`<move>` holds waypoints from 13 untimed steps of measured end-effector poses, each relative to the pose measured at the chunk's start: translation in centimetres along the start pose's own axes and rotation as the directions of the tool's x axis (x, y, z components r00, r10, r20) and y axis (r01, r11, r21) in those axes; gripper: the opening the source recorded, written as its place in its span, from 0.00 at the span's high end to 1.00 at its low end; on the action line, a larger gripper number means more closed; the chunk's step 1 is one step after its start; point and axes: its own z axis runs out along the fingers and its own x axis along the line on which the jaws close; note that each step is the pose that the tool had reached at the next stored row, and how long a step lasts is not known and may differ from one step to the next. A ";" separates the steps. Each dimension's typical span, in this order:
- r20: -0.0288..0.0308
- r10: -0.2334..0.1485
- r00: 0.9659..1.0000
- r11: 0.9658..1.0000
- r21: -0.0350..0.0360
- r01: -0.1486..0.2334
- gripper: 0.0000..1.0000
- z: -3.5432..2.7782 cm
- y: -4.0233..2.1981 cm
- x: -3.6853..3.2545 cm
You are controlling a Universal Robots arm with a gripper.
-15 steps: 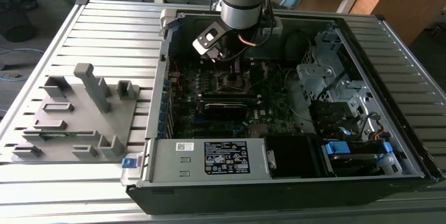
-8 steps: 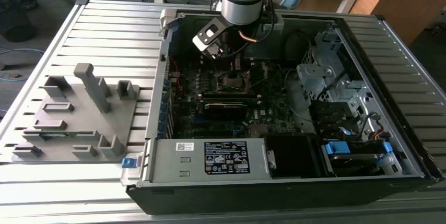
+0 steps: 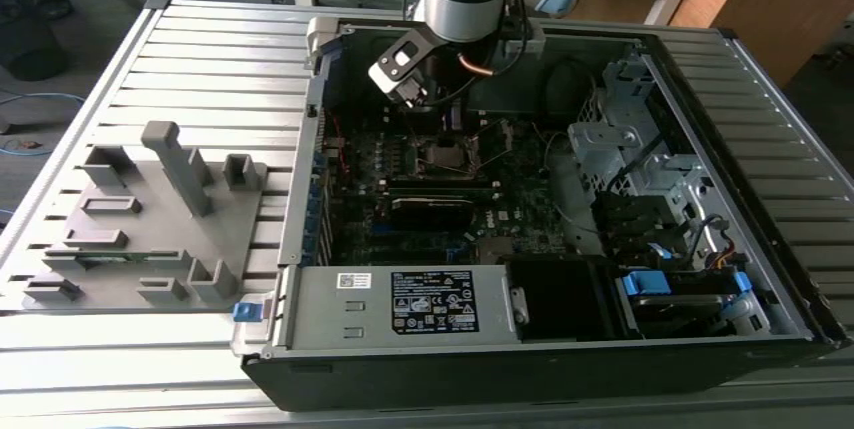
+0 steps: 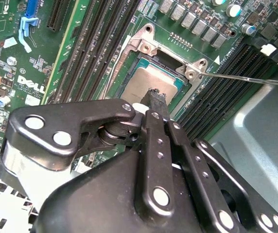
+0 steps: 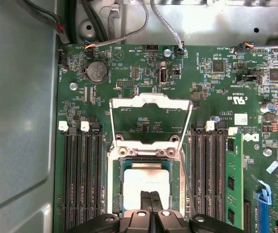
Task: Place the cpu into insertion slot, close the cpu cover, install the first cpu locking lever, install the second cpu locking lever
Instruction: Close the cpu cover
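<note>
Cpu (image 5: 146, 179), just the one, lies flat in the single insertion slot (image 5: 114, 179), silver top up, square to the thin metal rim that hugs it all round. The gripper (image 5: 150, 194) stands right over it with its two black fingers pressed together and nothing between them; in the second wrist view the fingertips (image 4: 157, 96) look to rest on the metal top near one edge. One cpu cover (image 5: 151, 103) is swung up and back on its hinge, so bare board shows through its window and the socket lies uncovered. One thin locking lever (image 4: 241, 77) juts out free beside the socket. Banks of long black card slots press close on two opposite sides, one green memory stick (image 5: 231, 187) seated among them. On the motherboard (image 5: 217, 87) sit one coin battery (image 5: 96, 71) and plenty of small white print. From the exterior view the open computer case (image 3: 534, 374) lies on a slatted table (image 3: 214, 59), with one black-and-white label (image 3: 434, 302) on its grey box and a grey fixture (image 3: 147, 219) well apart towards the exterior view's left
</note>
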 end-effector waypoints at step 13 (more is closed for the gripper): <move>0.000 0.000 1.000 1.000 0.000 0.000 0.89 -0.38 0.01 0.00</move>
